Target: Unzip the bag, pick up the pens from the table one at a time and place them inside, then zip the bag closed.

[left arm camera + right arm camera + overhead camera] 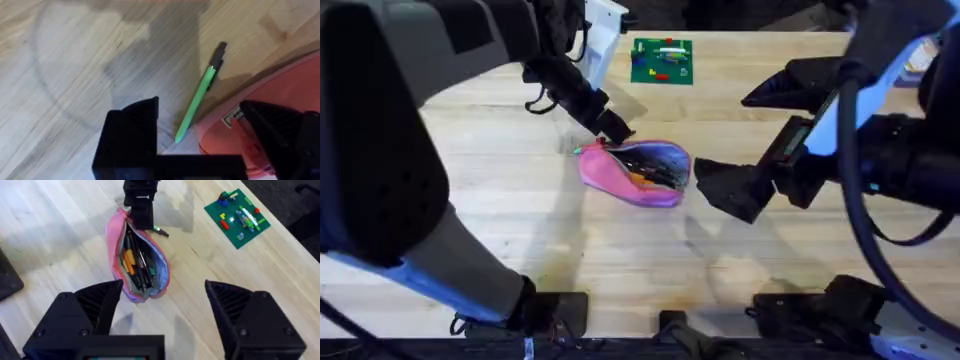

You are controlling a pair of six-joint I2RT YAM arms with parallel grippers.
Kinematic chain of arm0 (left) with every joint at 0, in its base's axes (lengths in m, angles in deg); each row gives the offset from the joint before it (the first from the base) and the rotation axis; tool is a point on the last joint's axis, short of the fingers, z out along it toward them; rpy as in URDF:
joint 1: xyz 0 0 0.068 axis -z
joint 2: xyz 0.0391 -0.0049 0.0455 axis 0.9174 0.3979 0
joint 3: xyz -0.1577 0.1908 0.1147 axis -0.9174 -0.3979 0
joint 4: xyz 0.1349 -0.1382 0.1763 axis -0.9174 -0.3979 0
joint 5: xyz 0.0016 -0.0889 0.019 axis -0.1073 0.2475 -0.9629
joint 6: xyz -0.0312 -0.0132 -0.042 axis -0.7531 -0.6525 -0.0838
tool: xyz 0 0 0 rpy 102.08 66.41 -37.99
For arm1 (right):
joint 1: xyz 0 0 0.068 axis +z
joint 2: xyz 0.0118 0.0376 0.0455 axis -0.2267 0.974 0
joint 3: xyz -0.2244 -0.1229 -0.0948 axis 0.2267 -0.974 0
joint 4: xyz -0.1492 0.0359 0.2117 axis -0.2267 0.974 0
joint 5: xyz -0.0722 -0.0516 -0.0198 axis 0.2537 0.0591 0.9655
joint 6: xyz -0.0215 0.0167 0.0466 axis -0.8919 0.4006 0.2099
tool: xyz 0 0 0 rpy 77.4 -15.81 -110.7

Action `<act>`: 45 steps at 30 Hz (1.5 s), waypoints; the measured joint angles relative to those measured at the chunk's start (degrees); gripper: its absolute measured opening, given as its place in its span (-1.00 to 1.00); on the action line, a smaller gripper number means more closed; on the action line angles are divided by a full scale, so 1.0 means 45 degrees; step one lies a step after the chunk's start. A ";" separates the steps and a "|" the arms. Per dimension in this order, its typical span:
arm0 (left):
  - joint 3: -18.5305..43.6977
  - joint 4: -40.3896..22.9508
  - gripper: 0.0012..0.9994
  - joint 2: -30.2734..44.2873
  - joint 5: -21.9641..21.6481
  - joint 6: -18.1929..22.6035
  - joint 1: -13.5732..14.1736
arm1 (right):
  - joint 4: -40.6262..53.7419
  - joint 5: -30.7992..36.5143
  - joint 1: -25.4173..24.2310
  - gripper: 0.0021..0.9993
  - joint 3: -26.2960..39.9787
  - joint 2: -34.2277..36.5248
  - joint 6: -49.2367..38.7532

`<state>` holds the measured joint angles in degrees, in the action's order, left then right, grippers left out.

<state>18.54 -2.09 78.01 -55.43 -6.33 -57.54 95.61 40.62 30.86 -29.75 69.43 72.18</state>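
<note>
Two grippers are seen at the pink pencil pouch point(635, 172), which lies unzipped on the light wood table point(520, 250) near its middle. Nearest the arm bases, the right gripper point(162, 305) is held above bare tabletop just beside the pouch's right end, with its black fingers point(97, 305) spread wide and nothing between them. The pouch mouth is gaped open in the right wrist view, and several pens with orange and dark barrels are seen lying inside against the blue-grey lining. At the pouch's far left end, the left gripper point(612, 132) is positioned with its fingers parted; one finger point(131, 135) is above the wood and the other is over the pouch edge, beside a small white label. A green pen point(197, 102) with a black clip end is recorded lying on the table between those fingers, its tip just beside the pouch rim. Farther back, a small green board point(662, 60) carrying coloured pieces is noted, well apart from the pouch.
</note>
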 joint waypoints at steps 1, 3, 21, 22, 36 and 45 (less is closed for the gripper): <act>0.0000 0.0014 0.99 0.0083 0.0033 0.0000 0.0000 | 0.0005 0.0000 0.0000 1.00 0.0000 0.0005 0.0000; 0.0009 -0.0010 0.99 0.0210 0.0051 0.0005 -0.0014 | 0.0000 0.0005 0.0000 1.00 0.0000 0.0005 0.0000; 0.0287 -0.0122 0.99 0.1197 0.0036 0.0000 -0.0034 | 0.0000 0.0004 0.0000 1.00 0.0000 0.0005 0.0000; 0.0287 -0.0122 0.99 0.1197 0.0041 0.0000 -0.0034 | 0.0000 0.0001 0.0000 1.00 0.0000 0.0004 0.0000; 0.0340 -0.0115 0.22 0.1316 -0.0046 0.0090 -0.0039 | 0.0003 0.0000 0.0000 1.00 0.0000 0.0003 0.0000; 0.0355 -0.0195 -0.90 0.1435 0.0052 0.0097 -0.0034 | 0.0005 0.0001 0.0000 1.00 0.0000 0.0005 0.0000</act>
<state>20.14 -2.97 84.47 -55.19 -5.89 -57.69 95.63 40.62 30.86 -29.75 69.46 72.18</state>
